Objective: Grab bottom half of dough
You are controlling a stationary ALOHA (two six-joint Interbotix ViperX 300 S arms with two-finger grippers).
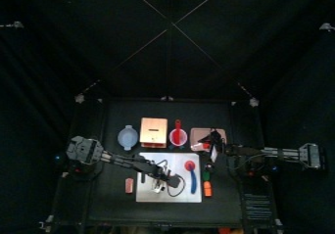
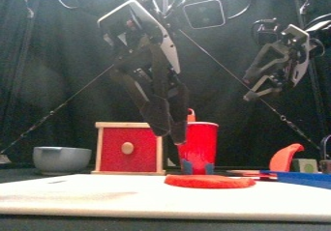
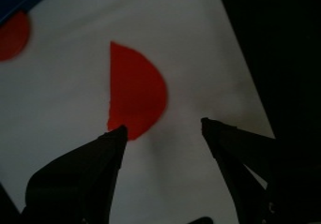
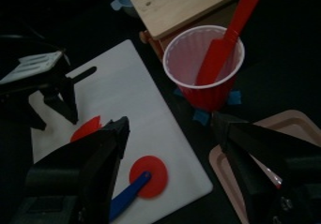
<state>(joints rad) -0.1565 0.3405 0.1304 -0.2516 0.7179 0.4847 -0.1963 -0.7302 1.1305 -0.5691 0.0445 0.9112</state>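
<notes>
The bottom half of dough (image 3: 138,87) is a flat red half-disc on the white board (image 3: 213,68). My left gripper (image 3: 163,139) is open and hovers just above the dough's rounded end, without touching it. In the right wrist view the half-disc (image 4: 85,129) lies beside the left gripper (image 4: 51,92). In the front view flat red dough (image 2: 210,181) lies under the left gripper (image 2: 192,159). A cutter with a round red wheel and a blue handle lies on the board. My right gripper (image 4: 175,148) is open and empty, held high above the board.
A red cup (image 4: 207,54) holding a thin red stick tool (image 4: 241,17) stands behind the board, next to a wooden box (image 4: 189,1). A grey bowl (image 2: 61,158) stands at the far left. A pink tray (image 1: 210,138) sits at the back right. Orange pieces (image 1: 207,187) lie beside the board.
</notes>
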